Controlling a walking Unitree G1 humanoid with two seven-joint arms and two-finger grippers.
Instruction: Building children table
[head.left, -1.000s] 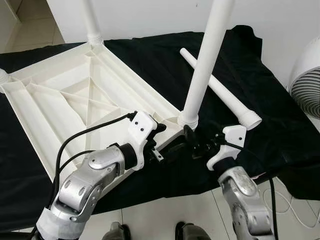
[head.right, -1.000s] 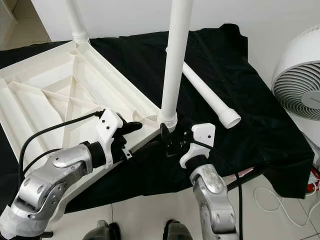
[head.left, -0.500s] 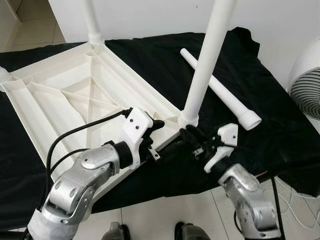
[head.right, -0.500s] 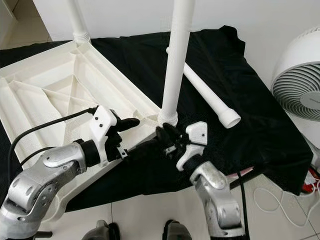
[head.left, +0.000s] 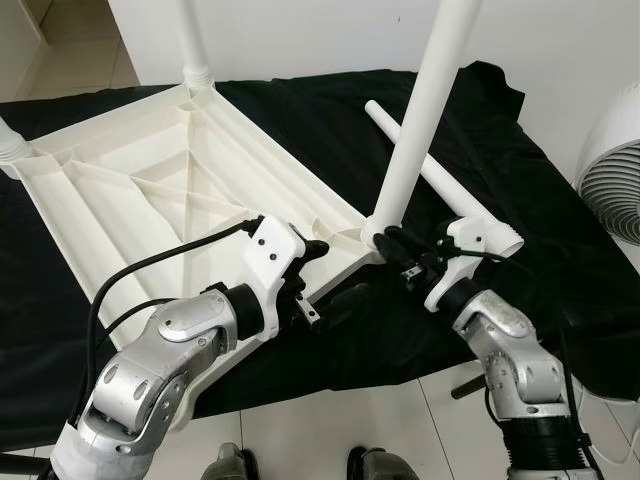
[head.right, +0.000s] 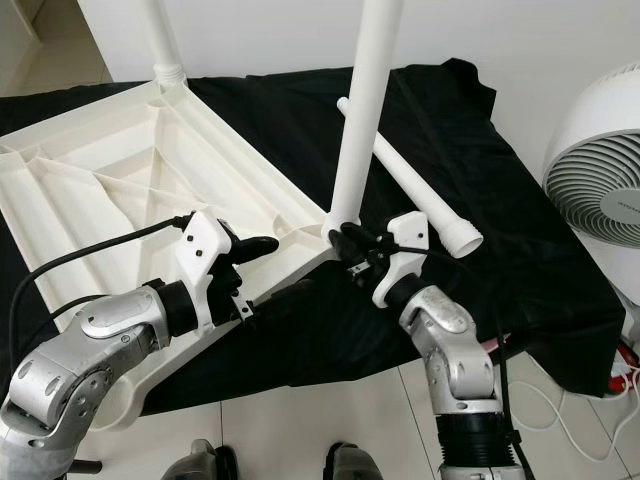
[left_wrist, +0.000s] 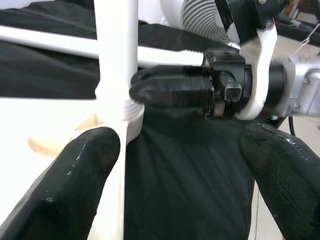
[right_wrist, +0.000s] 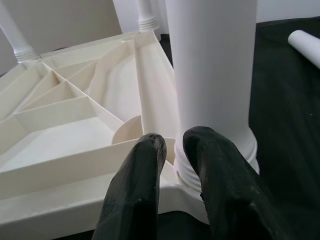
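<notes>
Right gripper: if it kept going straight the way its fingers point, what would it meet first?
The right gripper would meet the base collar of the upright table leg, where it joins the tabletop's corner; the fingertips look almost touching it already.

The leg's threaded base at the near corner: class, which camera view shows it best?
Right wrist view: the base is close, right gripper against it. Left wrist view shows it side-on; eye views show it small.

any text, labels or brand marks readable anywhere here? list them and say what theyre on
None can be read.
Tabletop, upright leg and loose leg: plain white, no marks.
Black cloth: no print.
Fan: a small patch at its hub, too small and blurred to read.
Left gripper and right gripper: no lettering to make out.
</notes>
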